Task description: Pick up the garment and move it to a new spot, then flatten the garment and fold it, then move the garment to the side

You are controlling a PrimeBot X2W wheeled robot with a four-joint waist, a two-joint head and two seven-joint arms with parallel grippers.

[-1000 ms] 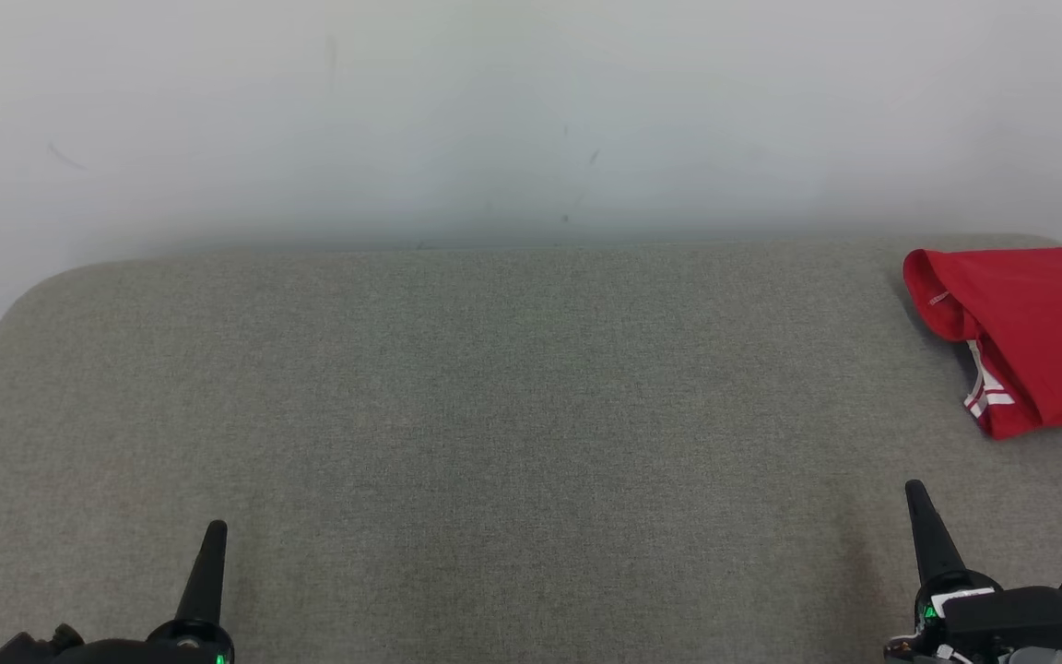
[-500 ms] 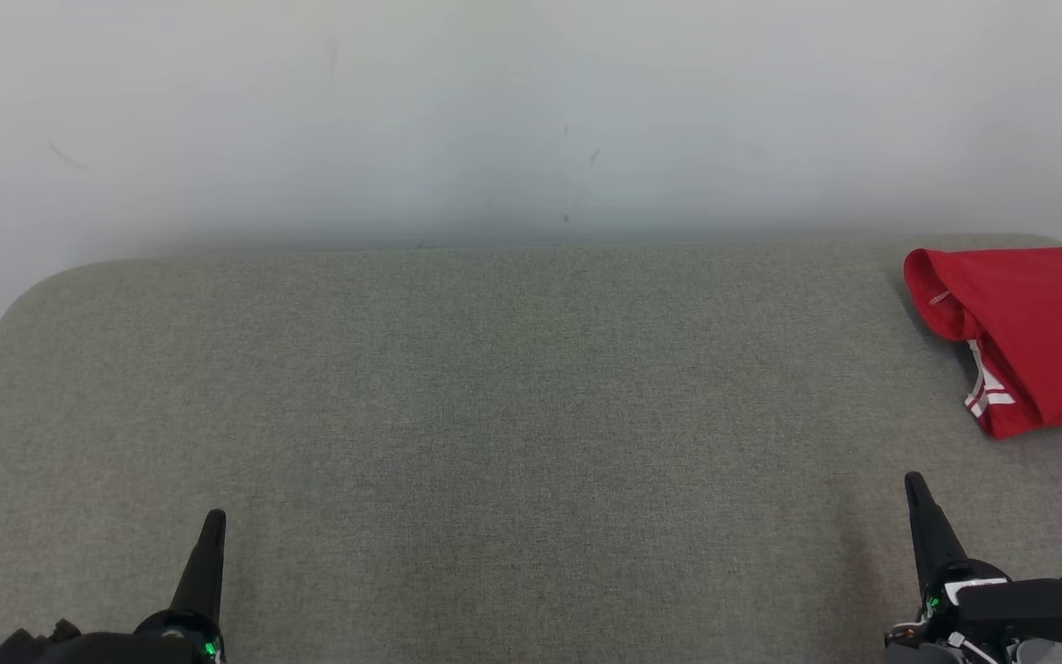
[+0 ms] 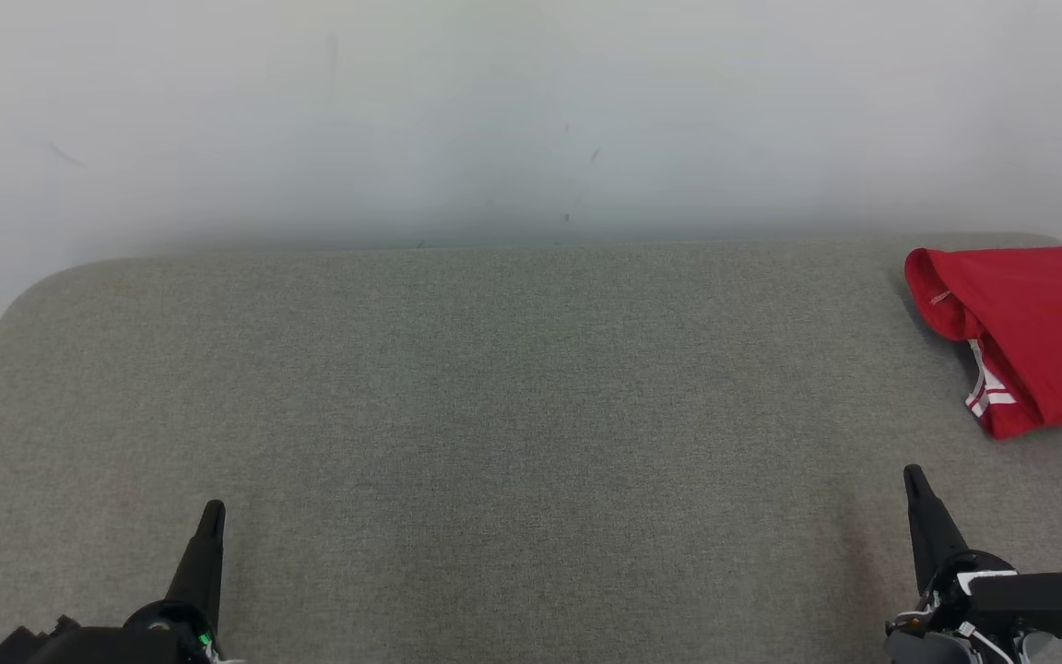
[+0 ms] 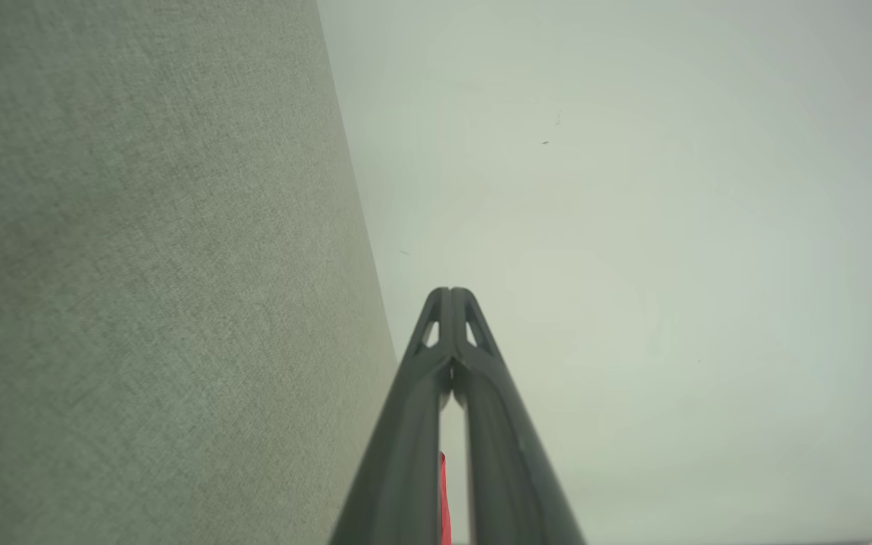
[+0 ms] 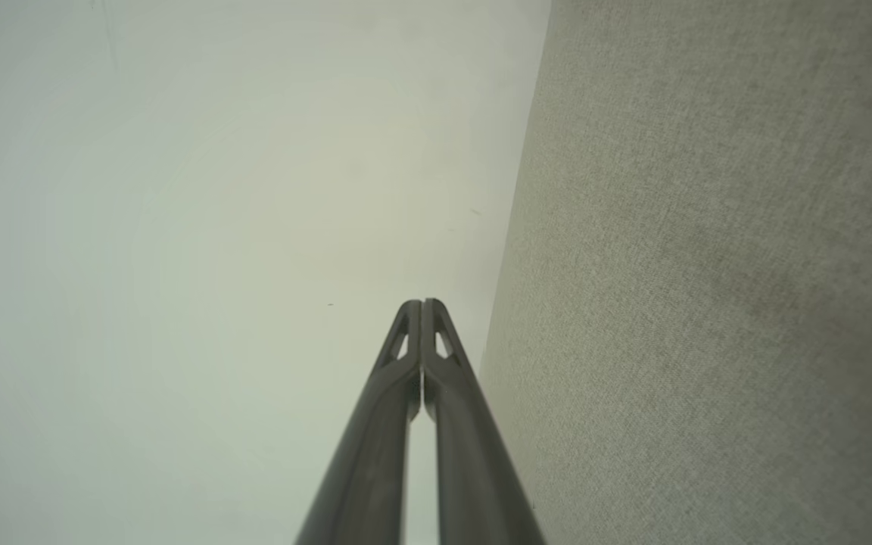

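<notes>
Two grippers are seen, both closed tight and empty: the left gripper (image 3: 213,513) at lower left, the right gripper (image 3: 912,480) at lower right. One red garment (image 3: 1029,332) is laid on the far right of the one grey cushion (image 3: 531,415), apart from both.

The right gripper (image 5: 422,309) is pointing up from the bottom edge, its dark tips pressing together with nothing between them. Grey fabric (image 5: 708,265) is covering the view's right side, and a pale wall (image 5: 179,212) is showing on the left.
</notes>
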